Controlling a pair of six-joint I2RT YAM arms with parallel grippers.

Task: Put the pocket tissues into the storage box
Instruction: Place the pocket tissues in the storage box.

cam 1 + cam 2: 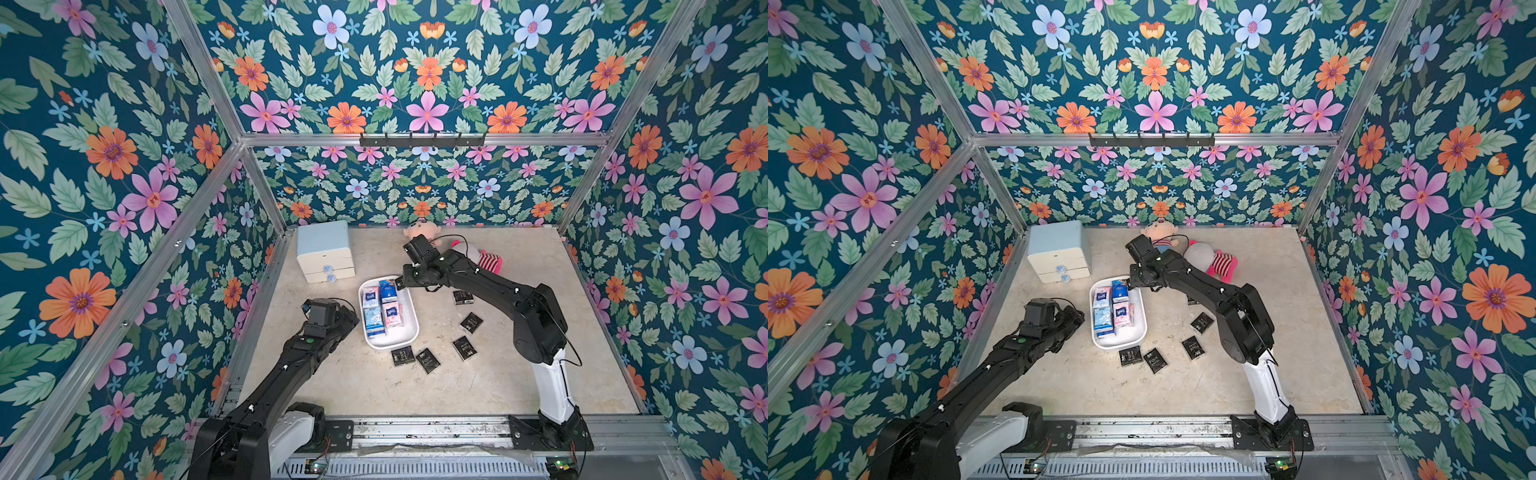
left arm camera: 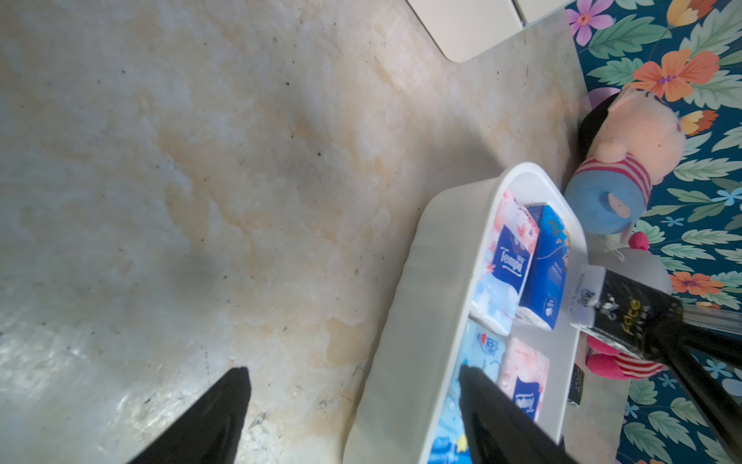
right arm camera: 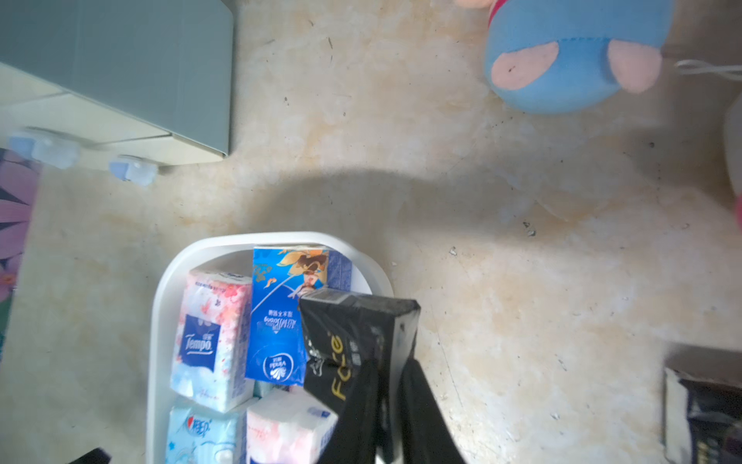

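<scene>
Currently a black packet [image 3: 357, 333] of pocket tissues is pinched between the right gripper [image 3: 391, 363] jaws. Just beneath them is a corner of the storage box [image 3: 160, 321], with coloured packets [image 3: 213, 337] inside. The left gripper [image 2: 353, 369] jaws stand spread and empty, the box's side wall seen between them, above the table [image 2: 200, 160].

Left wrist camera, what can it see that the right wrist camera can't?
Only the left wrist view shows the doll with its face and striped shirt. Only the right wrist view shows the blue knobs on the cabinet drawers. Both show the storage box with coloured pocket tissues inside, and the right end effector shut on a black packet at the box's edge.
</scene>
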